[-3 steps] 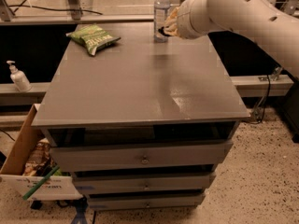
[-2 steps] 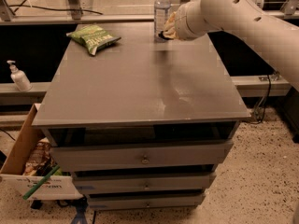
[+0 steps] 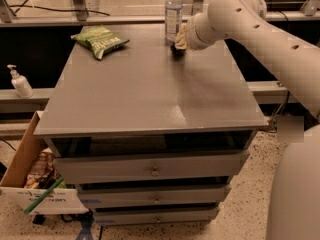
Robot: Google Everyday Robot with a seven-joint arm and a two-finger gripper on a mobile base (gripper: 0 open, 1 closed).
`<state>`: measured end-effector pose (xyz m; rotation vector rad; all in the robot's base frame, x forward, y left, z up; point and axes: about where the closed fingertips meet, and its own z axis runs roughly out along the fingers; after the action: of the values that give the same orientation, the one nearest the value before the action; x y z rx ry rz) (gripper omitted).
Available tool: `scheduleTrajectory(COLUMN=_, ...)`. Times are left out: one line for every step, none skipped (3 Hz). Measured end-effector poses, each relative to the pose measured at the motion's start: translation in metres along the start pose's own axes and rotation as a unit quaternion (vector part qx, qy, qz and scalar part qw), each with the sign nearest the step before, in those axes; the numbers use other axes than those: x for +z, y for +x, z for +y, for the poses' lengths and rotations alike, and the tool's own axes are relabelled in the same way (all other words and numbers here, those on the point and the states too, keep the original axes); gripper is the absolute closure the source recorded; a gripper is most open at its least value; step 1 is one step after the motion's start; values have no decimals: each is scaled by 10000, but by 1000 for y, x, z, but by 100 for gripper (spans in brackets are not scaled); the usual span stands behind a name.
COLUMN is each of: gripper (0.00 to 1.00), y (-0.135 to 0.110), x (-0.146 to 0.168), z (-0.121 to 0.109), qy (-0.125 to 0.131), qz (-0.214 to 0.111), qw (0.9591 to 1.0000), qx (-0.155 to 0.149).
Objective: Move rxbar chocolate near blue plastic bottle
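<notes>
The blue plastic bottle (image 3: 173, 13), clear with a white cap and pale label, stands upright at the far edge of the grey table (image 3: 145, 99). My gripper (image 3: 179, 43) is at the end of the white arm, just right of the bottle's base and low over the tabletop. A small dark object, the rxbar chocolate (image 3: 177, 49), shows at the gripper's tip, right by the bottle's foot. The wrist hides most of it, and I cannot tell whether it rests on the table.
A green chip bag (image 3: 100, 40) lies at the table's far left. A white pump bottle (image 3: 19, 82) stands on a ledge to the left. An open cardboard box (image 3: 30, 179) sits on the floor at lower left. Drawers are below the tabletop.
The gripper has come down a little beside the bottle, with the dark bar at its tip now close to the tabletop. The bottle and the chip bag have not moved.
</notes>
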<state>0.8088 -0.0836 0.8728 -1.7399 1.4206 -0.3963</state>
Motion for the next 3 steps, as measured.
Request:
scheduleTrajectory(gripper=100, y=7, x=22, z=12, qy=-230, qz=57, qw=9997, qx=12)
scheduleTrajectory(gripper=82, y=13, x=33, z=24, qy=-431, qz=147, qw=9990, qx=50)
scheduleTrajectory(gripper=59, y=20, x=33, z=30, qy=-508, qz=235, qw=9984, qx=97)
